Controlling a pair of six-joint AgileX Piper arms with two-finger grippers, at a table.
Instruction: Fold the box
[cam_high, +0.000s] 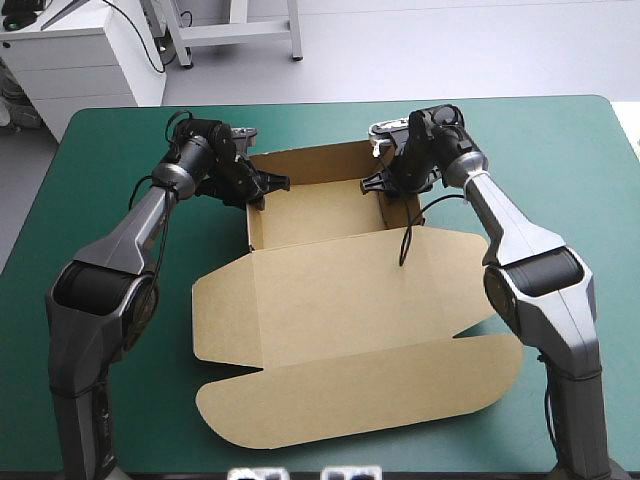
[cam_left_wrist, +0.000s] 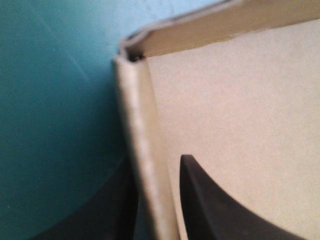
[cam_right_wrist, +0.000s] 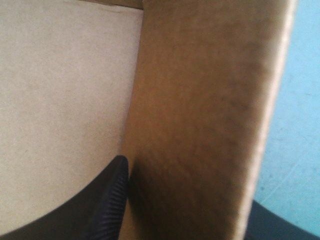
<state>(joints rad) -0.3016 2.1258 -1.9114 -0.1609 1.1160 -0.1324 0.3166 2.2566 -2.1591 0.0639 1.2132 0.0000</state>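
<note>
Box (cam_high: 330, 290) sits mid-table on the teal-green cover (cam_high: 120, 160): tray end toward the far edge with its walls up, lid (cam_high: 350, 285) lying flat toward the near edge. Left gripper (cam_high: 262, 190) is open astride the left wall (cam_high: 250, 215) near the far corner, one black finger inside the tray and one outside, board loose between. Right gripper (cam_high: 385, 183) is the same on the right wall (cam_high: 400, 205), part open across it. Risks as I see them: 1) the left wrist view shows a small dark gap where the left wall meets the far wall (cam_high: 310, 160), so that corner doesn't look fully seated. With no grip there the wall could spring outward. 2) The right wall shows a broad brown face to its own camera and reads as leaning, not plumb. Can't tell if its fold-over is tucked; with no grip on it, it may flop. 3) Both arms straddle one light sheet and nothing pins it down, so any uneven pull would rack the tray or drag the whole box across the cover. 4) The grippers are near the far corners only; the near ends of both walls are unsupported and could splay. 5) Too hard a squeeze would crease the board off its score line. Lid is clear of both grippers.
</note>
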